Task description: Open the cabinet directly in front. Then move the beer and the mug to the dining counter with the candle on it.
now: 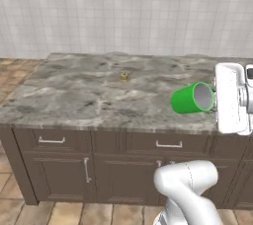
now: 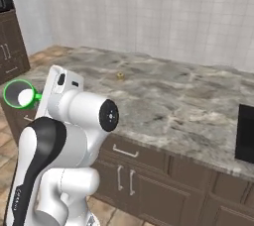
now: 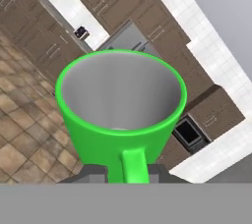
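Note:
My gripper [image 1: 215, 101] is shut on the handle of the bright green mug [image 1: 191, 98]. The mug lies on its side in the air, out in front of the dining counter [image 1: 74, 95]. In the hand view the mug [image 3: 120, 105] turns its grey inside toward the camera, its handle clamped between my fingertips [image 3: 93, 171]. The tiny tan candle [image 1: 124, 76] stands near the counter's middle, well left of the mug. From the right base view the mug [image 2: 19, 93] hangs beside the counter's [image 2: 173, 101] near left end, with the candle [image 2: 119, 76] farther back. The beer is out of view.
Dark brown drawers and doors [image 1: 86, 169] run under the stone top. A black flat panel [image 2: 244, 133] sits at the counter's right end. A white tiled wall [image 1: 123, 7] rises behind. More dark cabinets [image 2: 7, 46] stand at the far left, over a brown tile floor.

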### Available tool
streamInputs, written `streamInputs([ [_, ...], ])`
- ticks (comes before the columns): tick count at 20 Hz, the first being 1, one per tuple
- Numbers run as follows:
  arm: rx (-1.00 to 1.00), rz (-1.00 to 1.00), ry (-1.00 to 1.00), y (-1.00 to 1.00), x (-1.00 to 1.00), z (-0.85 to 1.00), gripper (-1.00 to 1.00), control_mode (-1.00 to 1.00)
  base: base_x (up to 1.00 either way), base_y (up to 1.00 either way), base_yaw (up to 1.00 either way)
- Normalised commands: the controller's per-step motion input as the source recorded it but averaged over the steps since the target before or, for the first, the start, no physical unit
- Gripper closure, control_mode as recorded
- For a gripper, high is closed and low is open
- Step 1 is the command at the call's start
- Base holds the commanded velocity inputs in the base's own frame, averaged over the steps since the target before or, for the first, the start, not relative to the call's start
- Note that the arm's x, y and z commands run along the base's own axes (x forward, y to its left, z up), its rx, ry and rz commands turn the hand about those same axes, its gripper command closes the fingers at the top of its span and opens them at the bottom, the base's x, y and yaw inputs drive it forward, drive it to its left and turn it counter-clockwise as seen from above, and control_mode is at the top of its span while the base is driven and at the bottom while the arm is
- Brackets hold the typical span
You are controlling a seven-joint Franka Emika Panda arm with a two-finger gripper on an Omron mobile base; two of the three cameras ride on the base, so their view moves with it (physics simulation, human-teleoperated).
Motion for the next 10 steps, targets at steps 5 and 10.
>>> streamInputs([
  [5, 0.0, 0.0, 0.0, 0.0, 0.0, 0.0, 1.0, 1.0, 0.23, 0.87, -0.18],
  [10, 0.0, 0.0, 0.0, 0.0, 0.0, 0.0, 1.0, 1.0, 0.53, 0.18, -0.24],
])
